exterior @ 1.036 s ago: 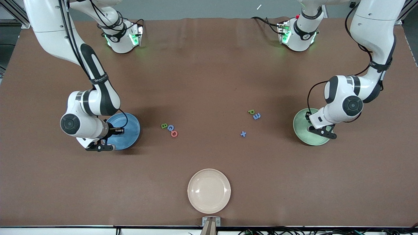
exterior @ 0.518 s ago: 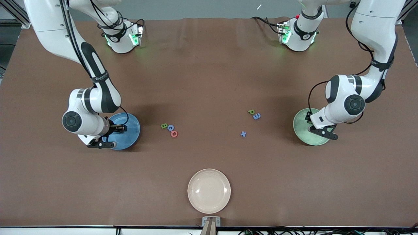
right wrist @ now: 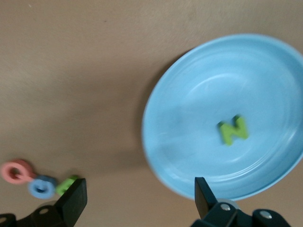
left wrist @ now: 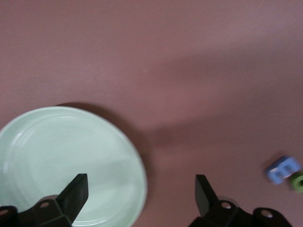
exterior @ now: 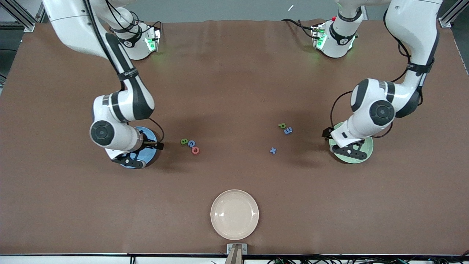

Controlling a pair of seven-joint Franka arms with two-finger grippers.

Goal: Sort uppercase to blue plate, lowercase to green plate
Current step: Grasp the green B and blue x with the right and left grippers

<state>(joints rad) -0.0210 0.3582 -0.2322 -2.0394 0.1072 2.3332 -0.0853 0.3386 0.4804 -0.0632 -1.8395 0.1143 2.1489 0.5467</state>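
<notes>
While the green N (right wrist: 233,130) lies in the blue plate (right wrist: 189,75), the right gripper (right wrist: 137,201) hangs over that plate's rim, fingers spread wide and empty. The left gripper (left wrist: 141,198) hovers, jaws apart, over the green plate's (left wrist: 28,142) edge.

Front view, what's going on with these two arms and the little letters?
Both arms are sorting foam letters onto plates. The right gripper, fingers open, hangs over the blue plate, where a green N lies. The left gripper, also open, is over the green plate. Six letters remain on the table.
</notes>
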